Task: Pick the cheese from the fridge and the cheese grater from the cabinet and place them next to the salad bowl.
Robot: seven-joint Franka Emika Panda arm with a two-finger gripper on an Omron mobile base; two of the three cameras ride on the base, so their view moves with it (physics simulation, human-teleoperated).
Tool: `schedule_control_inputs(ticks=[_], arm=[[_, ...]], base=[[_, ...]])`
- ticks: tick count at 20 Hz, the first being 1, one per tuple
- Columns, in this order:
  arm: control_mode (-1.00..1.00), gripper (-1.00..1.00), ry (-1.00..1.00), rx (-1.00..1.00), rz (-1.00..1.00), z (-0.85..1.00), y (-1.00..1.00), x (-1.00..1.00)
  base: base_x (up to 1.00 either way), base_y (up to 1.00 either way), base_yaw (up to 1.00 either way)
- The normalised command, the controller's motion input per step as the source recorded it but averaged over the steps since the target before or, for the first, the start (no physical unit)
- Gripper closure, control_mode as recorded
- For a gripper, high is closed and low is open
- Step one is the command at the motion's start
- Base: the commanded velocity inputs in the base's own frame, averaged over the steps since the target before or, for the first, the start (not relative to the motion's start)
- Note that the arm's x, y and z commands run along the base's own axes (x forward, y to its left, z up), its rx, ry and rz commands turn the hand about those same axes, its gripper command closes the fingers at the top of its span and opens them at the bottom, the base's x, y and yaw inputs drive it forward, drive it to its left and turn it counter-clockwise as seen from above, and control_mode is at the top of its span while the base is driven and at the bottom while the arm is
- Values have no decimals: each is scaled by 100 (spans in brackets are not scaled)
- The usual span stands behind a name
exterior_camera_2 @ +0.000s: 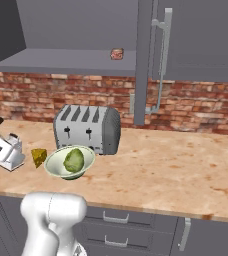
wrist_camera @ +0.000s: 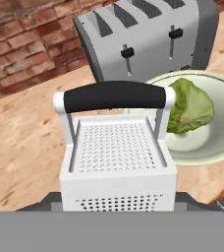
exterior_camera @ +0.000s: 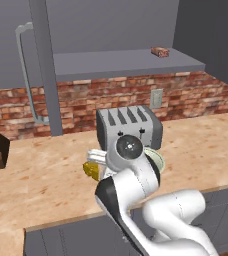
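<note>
The grater (wrist_camera: 118,157) sits right in front of the hand camera, black handle on top, and it looks to be in the gripper (wrist_camera: 118,209), with the fingers clamped on it. In the right base view it's over the counter (exterior_camera_2: 176,165) just left of the cheese (exterior_camera_2: 38,157). The cheese sits just left of the bowl (exterior_camera_2: 56,170), which fronts the 4-slot toaster (exterior_camera_2: 88,129).

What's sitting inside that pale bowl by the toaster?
A green leafy lump lies in the salad bowl. The bowl's bottom beneath it is covered.
</note>
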Motion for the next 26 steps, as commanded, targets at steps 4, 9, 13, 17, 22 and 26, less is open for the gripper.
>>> schedule_control_inputs(ticks=[4, 9, 13, 17, 22, 26], arm=[[-100, 100, 0, 0, -16, -58, 16, -5], [-100, 100, 2, -1, -3, -52, 13, 11], [-100, 100, 6, -6, 0, -45, -3, 11], [-100, 100, 3, -11, 0, -30, 0, 17], [-100, 100, -3, -13, 0, -24, 0, 22], [-100, 100, -2, -10, 0, -21, 0, 33]], base=[[0, 0, 0], [0, 0, 0], [0, 0, 0], [0, 0, 0], [0, 0, 0], [0, 0, 0]])
